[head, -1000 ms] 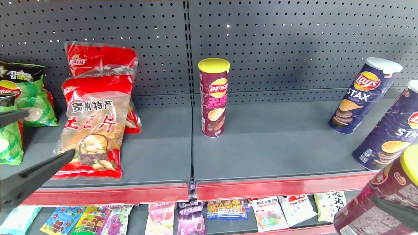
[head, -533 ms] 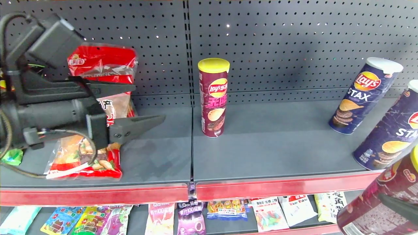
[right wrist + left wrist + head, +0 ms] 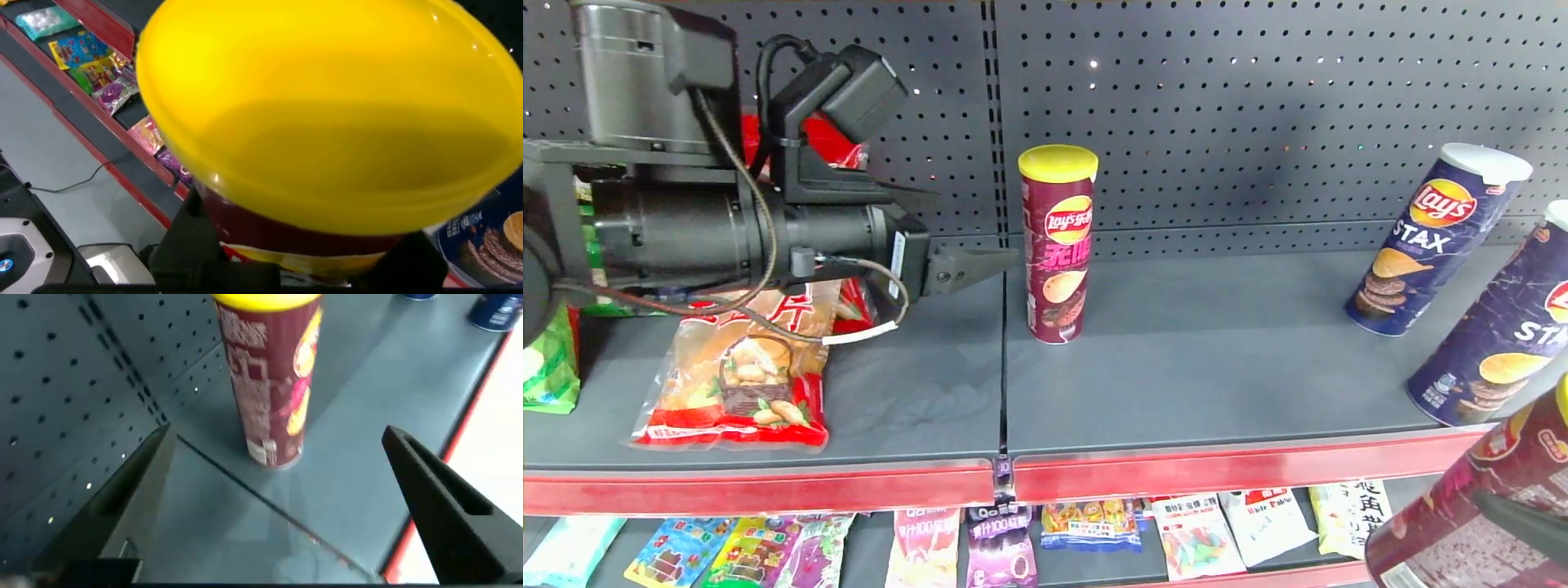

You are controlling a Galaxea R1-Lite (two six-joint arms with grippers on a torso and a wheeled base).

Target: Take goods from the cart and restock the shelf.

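A shiny red plastic bag of potato slices (image 3: 737,384) lies on the left of the grey metal shelf (image 3: 1192,384). The left gripper (image 3: 1001,265) hangs just beside a tall dark red chip can with a yellow lid (image 3: 1058,245). Its jaws are spread wide and not touching the can. I think it should close in slowly and level, so the can doesn't tip. Blue chip cans (image 3: 1437,241) stand far right. Near right, below the shelf edge, the right gripper (image 3: 1503,523) pinches a second dark red can (image 3: 1454,498).

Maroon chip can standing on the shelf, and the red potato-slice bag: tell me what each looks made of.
Maroon chip can: probably a printed paperboard tube, its wall straight and matte; its yellow lid looks like smooth moulded plastic. Red potato-slice bag: thin glossy plastic film, partly clear; it wrinkles, glints and shows the slices inside.
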